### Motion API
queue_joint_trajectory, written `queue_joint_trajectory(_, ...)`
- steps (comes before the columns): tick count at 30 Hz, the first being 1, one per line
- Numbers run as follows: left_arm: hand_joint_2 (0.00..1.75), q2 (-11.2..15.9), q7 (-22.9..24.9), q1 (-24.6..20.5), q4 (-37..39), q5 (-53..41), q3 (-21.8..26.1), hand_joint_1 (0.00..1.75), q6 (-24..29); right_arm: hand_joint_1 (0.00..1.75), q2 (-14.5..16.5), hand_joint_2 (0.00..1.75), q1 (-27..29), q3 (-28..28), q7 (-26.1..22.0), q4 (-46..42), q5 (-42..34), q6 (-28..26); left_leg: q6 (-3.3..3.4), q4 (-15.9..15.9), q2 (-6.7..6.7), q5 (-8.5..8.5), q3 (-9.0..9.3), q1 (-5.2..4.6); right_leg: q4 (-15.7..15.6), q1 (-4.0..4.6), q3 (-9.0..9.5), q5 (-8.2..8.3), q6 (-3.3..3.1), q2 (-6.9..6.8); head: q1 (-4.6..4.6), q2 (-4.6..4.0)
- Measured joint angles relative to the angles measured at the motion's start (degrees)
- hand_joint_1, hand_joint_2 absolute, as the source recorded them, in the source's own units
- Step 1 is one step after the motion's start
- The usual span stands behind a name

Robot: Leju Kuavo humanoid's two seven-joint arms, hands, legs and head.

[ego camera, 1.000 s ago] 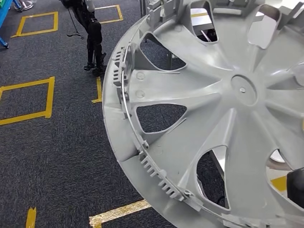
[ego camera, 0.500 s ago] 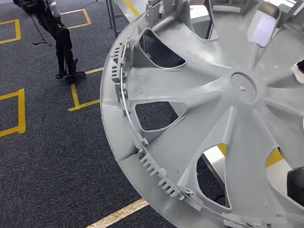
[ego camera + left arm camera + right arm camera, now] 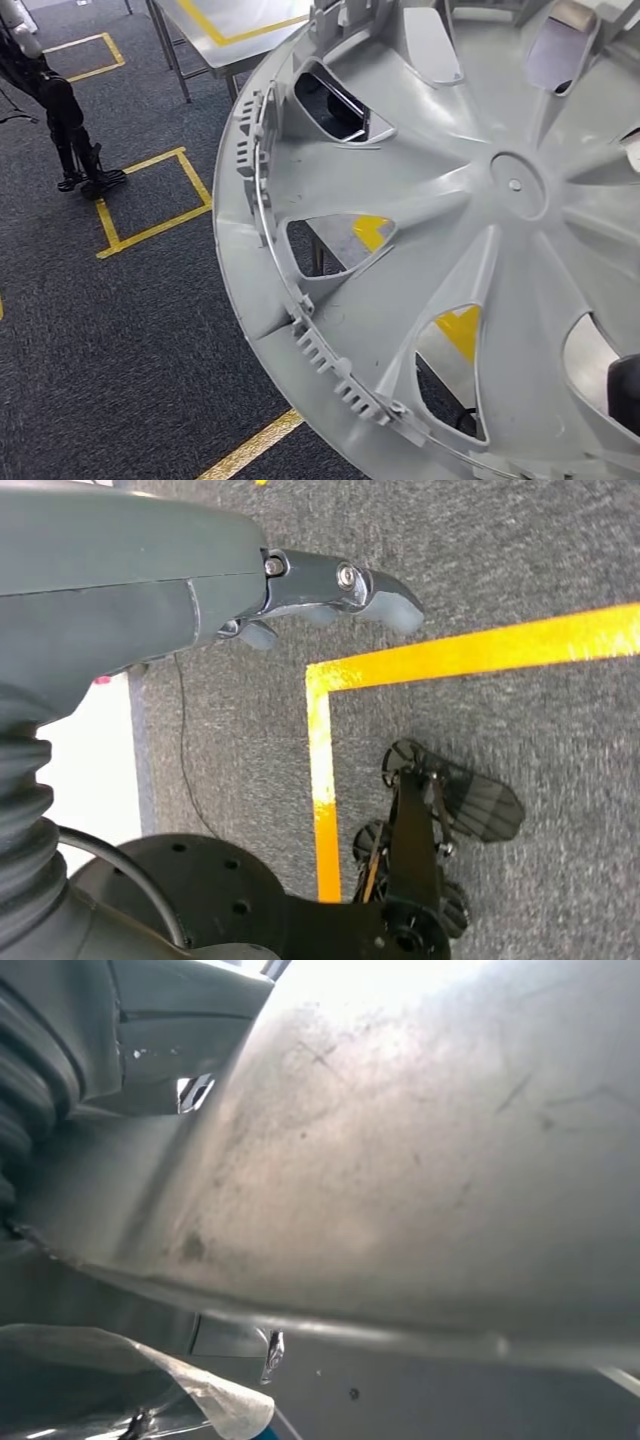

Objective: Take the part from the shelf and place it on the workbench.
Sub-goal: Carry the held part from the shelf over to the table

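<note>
The part is a large grey plastic wheel cover (image 3: 453, 240) with spokes and cut-outs, held up tilted close in front of the head camera. In the right wrist view its scuffed grey surface (image 3: 423, 1160) lies right against my right hand (image 3: 173, 1020), which grips it. A dark piece of that hand (image 3: 626, 395) shows through a cut-out at the cover's lower right edge. My left hand (image 3: 226, 590) hangs over the carpet with its fingers (image 3: 362, 585) stretched out and nothing in it. The steel workbench (image 3: 226, 30) with yellow tape stands beyond the cover and shows through its cut-outs.
Dark carpet with yellow tape squares (image 3: 151, 215) spreads to the left. Another robot's black legs (image 3: 72, 150) stand at the far left. The workbench's thin metal legs (image 3: 170, 50) reach the floor near its corner.
The whole floor scene has slid left across the picture, so the camera has turned; the workbench has come in behind the cover. The cover keeps its place in the picture.
</note>
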Motion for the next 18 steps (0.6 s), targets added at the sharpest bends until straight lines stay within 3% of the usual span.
queue_joint_trajectory(2,1.75,-0.04,-0.03,0.05,0.00,-0.24,-0.02,0.00,-0.19,1.75,0.01,1.75,0.04,-0.01,-0.01,-0.02,0.03,0.01,-0.31,5.95,-2.63,-3.48,-2.41,0.18,-0.11,-0.08,0.07,0.15,-0.59,1.08,-0.17,0.00)
queue_joint_trajectory(4,1.75,-0.10,-0.05,0.28,0.00,-0.52,-0.06,0.00,-0.49,1.75,0.01,1.75,0.08,-0.01,-0.02,0.00,0.03,0.01,-0.32,13.43,-3.54,-6.43,-5.85,0.19,-0.05,0.03,0.07,0.13,-0.85,2.47,-0.20,0.00)
queue_joint_trajectory(5,1.75,-0.12,-0.07,0.37,0.00,-0.67,-0.09,0.00,-0.67,1.75,0.01,1.75,0.11,-0.01,-0.03,0.00,0.03,0.01,-0.27,15.16,-3.62,-6.46,-6.78,0.18,0.01,0.09,0.10,0.12,-0.88,3.27,-0.21,0.00)
queue_joint_trajectory(6,1.75,-0.13,-0.10,0.41,0.00,-0.76,-0.11,0.00,-0.81,1.75,0.01,1.75,0.14,-0.02,-0.03,0.00,0.03,0.01,-0.15,14.61,-3.70,-5.28,-6.73,0.18,0.08,0.12,0.15,0.10,-0.87,4.08,-0.21,0.00)
queue_joint_trajectory(7,1.75,-0.11,-0.14,0.39,0.00,-0.90,-0.13,0.00,-1.00,1.75,0.01,1.75,0.15,-0.02,-0.03,0.00,0.03,0.01,0.01,11.82,-3.95,-3.16,-5.68,0.20,0.14,0.12,0.23,0.08,-0.85,4.86,-0.21,0.00)
queue_joint_trajectory(9,1.75,-0.10,-0.28,0.32,0.00,-1.16,-0.17,0.00,-1.36,1.75,0.01,1.75,0.15,-0.03,-0.03,0.00,0.03,0.01,0.36,4.08,-6.22,0.77,-2.57,0.40,0.31,0.15,0.22,0.00,-0.63,6.21,-0.21,0.00)
queue_joint_trajectory(11,1.75,-0.12,-0.58,0.29,0.00,-1.49,-0.26,0.00,-1.58,1.75,0.02,1.75,0.15,-0.06,-0.07,0.00,0.02,0.01,0.55,-0.12,-8.47,1.79,-0.93,0.55,0.51,0.05,-0.29,0.09,-0.06,7.43,-0.18,0.00)
queue_joint_trajectory(13,1.75,-0.20,-0.92,0.27,0.00,-1.76,-0.43,0.00,-1.79,1.75,0.02,1.75,0.24,-0.13,-0.14,0.00,0.00,0.02,0.92,-0.68,-8.26,1.61,-0.77,0.44,0.36,-0.24,-0.95,0.37,0.78,8.60,-0.17,0.00)
queue_joint_trajectory(14,1.75,-0.24,-1.04,0.22,-0.01,-1.84,-0.50,0.00,-1.92,1.75,0.02,1.75,0.33,-0.16,-0.17,-0.01,-0.01,0.02,1.27,-0.95,-7.65,1.76,-0.70,0.43,0.50,-0.29,-1.23,0.25,1.13,8.37,-0.16,0.00)
queue_joint_trajectory(16,1.75,-0.31,-1.19,0.13,-0.03,-1.91,-0.58,0.00,-2.09,1.75,0.02,1.75,0.33,-0.25,-0.22,-0.01,-0.02,0.01,2.04,-1.53,-6.28,2.07,-0.53,0.51,3.21,-0.13,-2.74,-1.55,1.64,5.77,0.08,0.00)
queue_joint_trajectory(18,1.75,-0.30,-1.25,0.19,-0.04,-1.97,-0.60,0.00,-2.11,1.75,0.01,1.75,0.25,-0.31,-0.28,0.00,-0.03,0.01,2.45,-1.66,-4.80,2.09,-0.52,0.36,10.22,-0.03,-5.93,-5.23,1.94,2.75,0.29,0.00)
